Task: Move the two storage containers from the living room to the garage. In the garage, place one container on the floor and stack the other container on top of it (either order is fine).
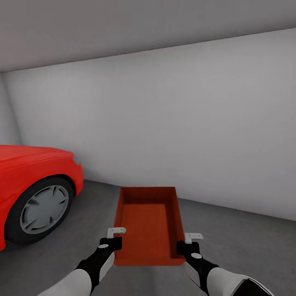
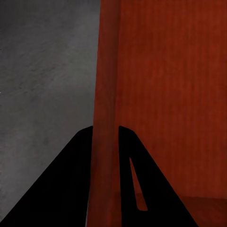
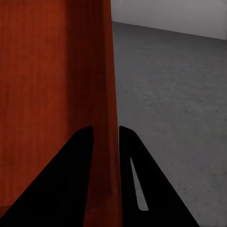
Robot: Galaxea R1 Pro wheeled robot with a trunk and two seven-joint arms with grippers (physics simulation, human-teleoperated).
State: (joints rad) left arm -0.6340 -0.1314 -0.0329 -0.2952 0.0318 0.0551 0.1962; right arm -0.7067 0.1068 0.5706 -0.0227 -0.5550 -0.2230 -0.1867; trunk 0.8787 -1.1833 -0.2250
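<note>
Orange-red storage container [image 1: 149, 224] with a finely ribbed bottom. Dark grey speckled floor [image 1: 246, 238]; red car [image 1: 28, 172], white-grey wall [image 1: 185, 123]

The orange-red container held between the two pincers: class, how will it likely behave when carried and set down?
The container probably stays stiff: it spans level between the left pincer and right pincer without sagging. It seems light, being open and empty. Its thin side walls, pinched between the fingers, may slip if the grip loosens.

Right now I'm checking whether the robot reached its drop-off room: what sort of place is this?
Most likely a garage: a red car is parked at the left, the floor is dark grey concrete, and the walls are bare and white-grey.
</note>
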